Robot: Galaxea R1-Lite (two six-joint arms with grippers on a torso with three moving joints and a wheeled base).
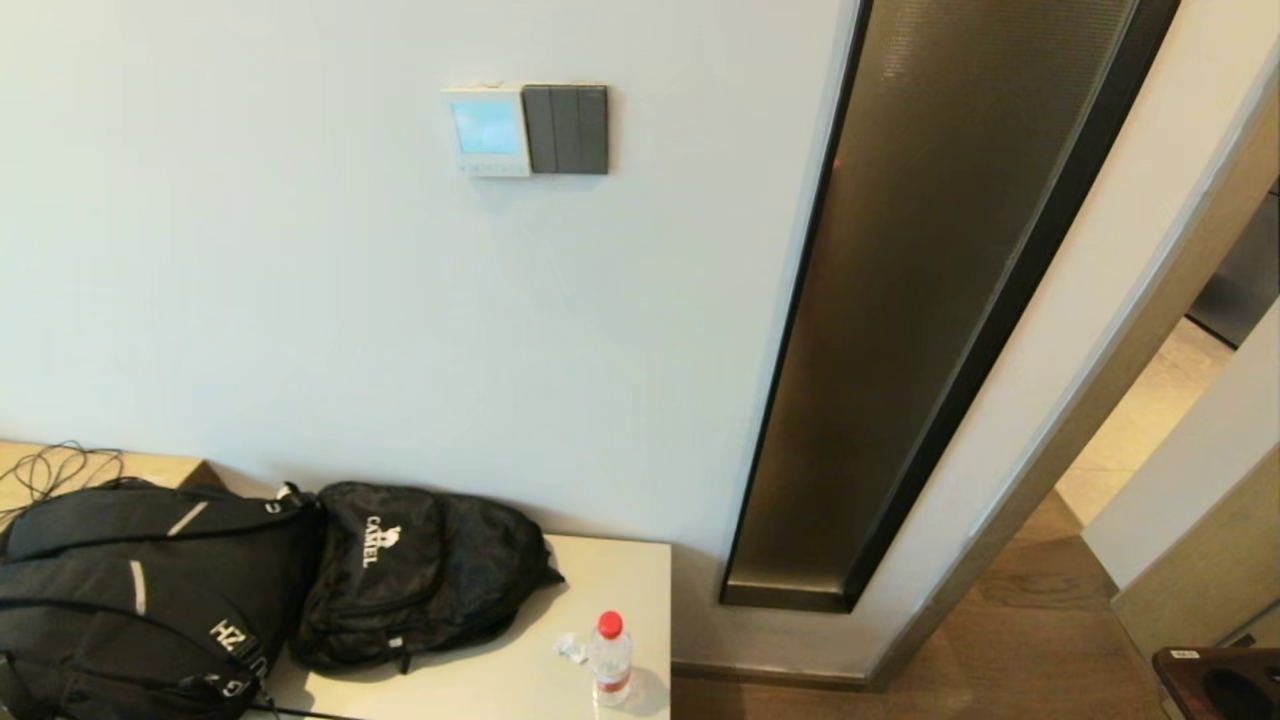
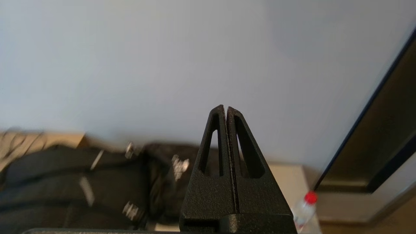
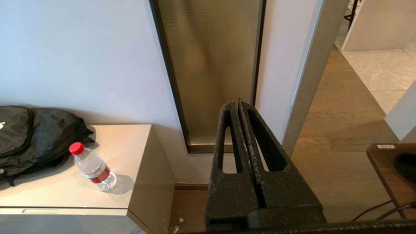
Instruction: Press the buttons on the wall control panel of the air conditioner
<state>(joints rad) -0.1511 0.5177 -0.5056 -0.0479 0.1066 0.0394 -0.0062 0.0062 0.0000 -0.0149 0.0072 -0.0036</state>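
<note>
The air conditioner's wall control panel (image 1: 487, 131) is a small white thermostat high on the pale wall, its screen lit light blue. The buttons (image 1: 489, 166) form a tiny pale row along its lower edge. Neither arm shows in the head view. My left gripper (image 2: 226, 107) is shut and empty, pointing at the bare wall above the bags; the panel is out of its view. My right gripper (image 3: 236, 102) is shut and empty, low, pointing toward the base of the bronze wall panel.
A dark grey three-rocker switch plate (image 1: 566, 129) adjoins the thermostat's right side. Below stands a beige cabinet (image 1: 560, 680) with two black backpacks (image 1: 250, 590) and a red-capped water bottle (image 1: 609, 658). A tall bronze recessed panel (image 1: 930, 300) and a doorway are to the right.
</note>
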